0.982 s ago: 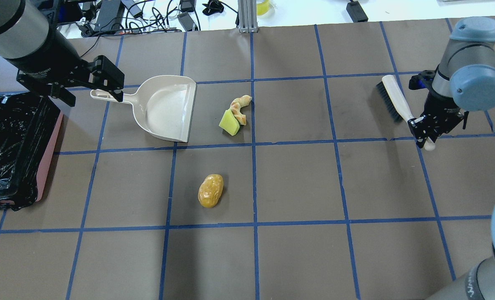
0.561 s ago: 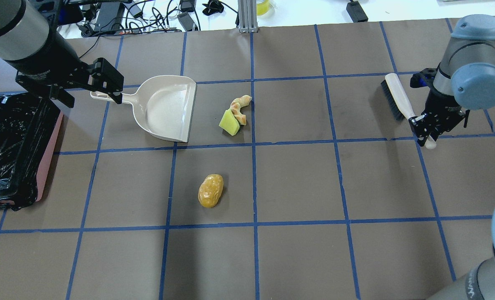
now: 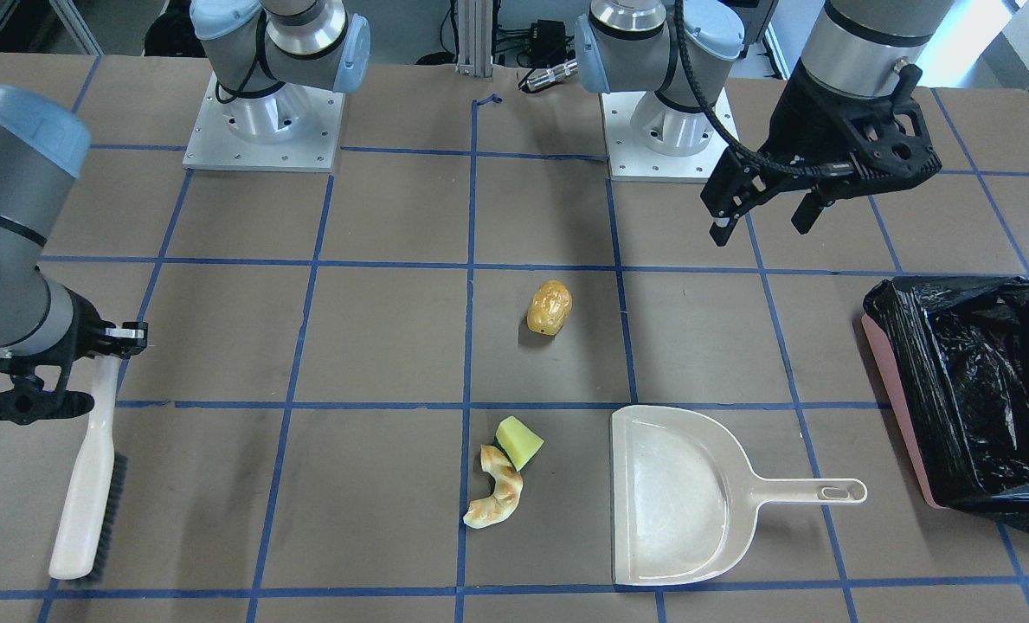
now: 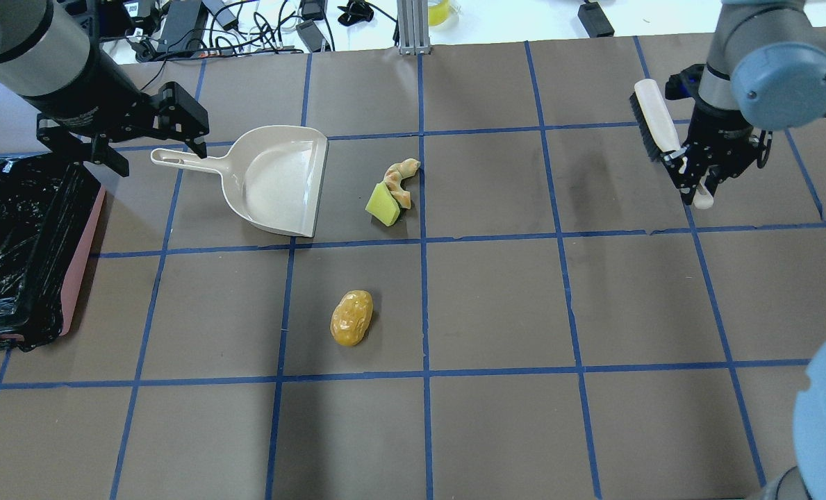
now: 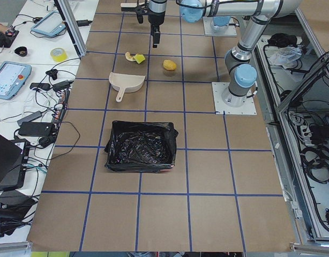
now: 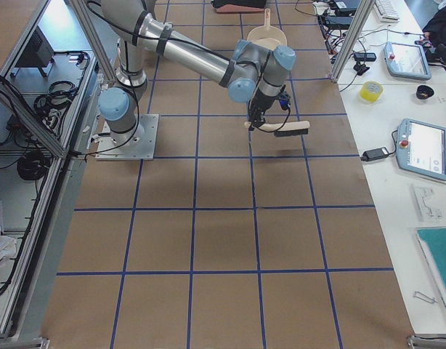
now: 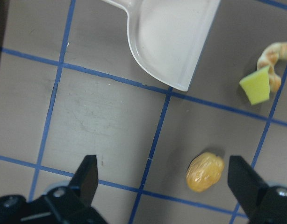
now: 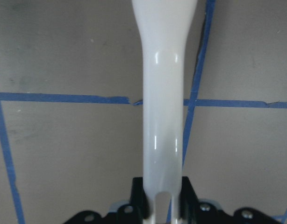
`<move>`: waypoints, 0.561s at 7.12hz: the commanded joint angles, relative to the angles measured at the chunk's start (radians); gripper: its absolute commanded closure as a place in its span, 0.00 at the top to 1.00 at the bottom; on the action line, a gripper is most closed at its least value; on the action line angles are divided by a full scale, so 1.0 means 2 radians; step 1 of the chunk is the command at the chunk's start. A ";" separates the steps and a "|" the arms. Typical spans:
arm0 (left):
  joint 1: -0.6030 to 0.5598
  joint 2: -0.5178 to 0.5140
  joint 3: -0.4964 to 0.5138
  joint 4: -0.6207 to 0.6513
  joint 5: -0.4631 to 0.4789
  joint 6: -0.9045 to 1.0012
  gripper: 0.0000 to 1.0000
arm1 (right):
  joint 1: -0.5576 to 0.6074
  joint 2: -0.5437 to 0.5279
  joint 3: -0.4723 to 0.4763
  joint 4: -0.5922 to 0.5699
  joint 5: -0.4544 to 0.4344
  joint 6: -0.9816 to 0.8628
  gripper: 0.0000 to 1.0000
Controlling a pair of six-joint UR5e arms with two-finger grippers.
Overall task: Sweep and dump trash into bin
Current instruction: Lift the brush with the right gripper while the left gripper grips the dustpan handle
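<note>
My right jaws clamp the brush by its handle, well apart from the trash. My left jaws hang wide open and empty near the handle of the dustpan. The golden lump lies apart from the touching wedge and pastry. Swept fast, the rounded lump could roll past the pan, and the unheld dustpan could slide away. The bin sits beyond the dustpan, on my left.

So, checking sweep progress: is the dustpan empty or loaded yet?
Empty. The dustpan shows bare beige inside; the golden lump, yellow-green wedge and pastry all lie outside it.
</note>
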 commanded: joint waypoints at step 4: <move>0.026 -0.067 -0.042 0.198 0.015 -0.325 1.00 | 0.131 0.009 -0.022 0.048 -0.007 0.224 0.00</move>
